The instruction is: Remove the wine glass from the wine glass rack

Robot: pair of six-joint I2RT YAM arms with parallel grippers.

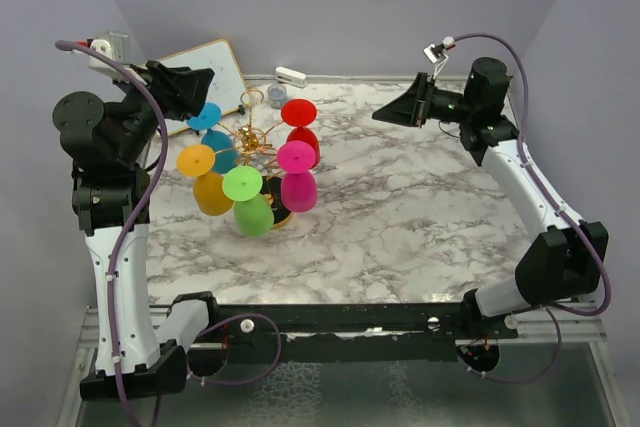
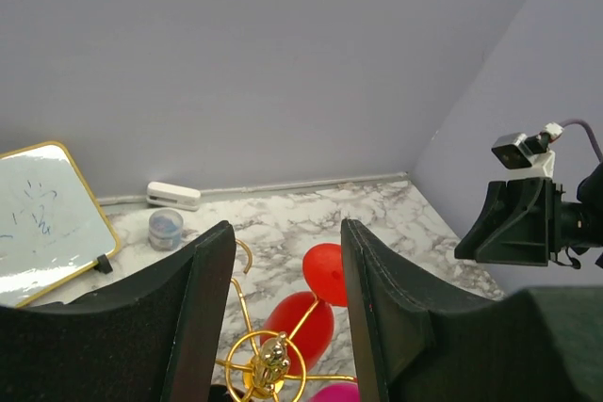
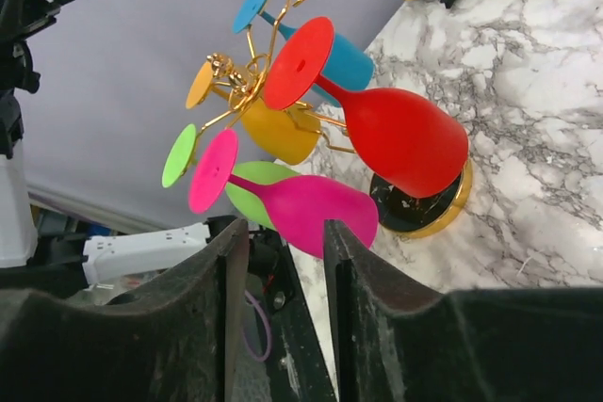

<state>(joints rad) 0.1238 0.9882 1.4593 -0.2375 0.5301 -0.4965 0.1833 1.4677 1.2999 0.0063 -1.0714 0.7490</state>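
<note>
The gold wire wine glass rack [image 1: 250, 135] stands on a round black base at the table's centre-left. Several coloured wine glasses hang on it upside down: red [image 1: 301, 129], pink [image 1: 298, 179], green [image 1: 250, 203], orange [image 1: 207, 183] and blue [image 1: 214, 133]. My left gripper [image 1: 196, 88] is open and empty, above the rack's back left; its view looks down on the rack's top [image 2: 268, 364] and the red glass [image 2: 308, 319]. My right gripper [image 1: 396, 108] is open and empty, well to the right of the rack; its view shows the pink glass [image 3: 306, 206] nearest and the red glass [image 3: 400, 136].
A gold-framed whiteboard [image 1: 216, 75] leans at the back left. A white stapler-like object [image 1: 290, 75] and a small jar [image 1: 277, 97] lie by the back wall. The rack's base [image 3: 426, 212] has a gold rim. The marble table [image 1: 420, 207] spreads to the right.
</note>
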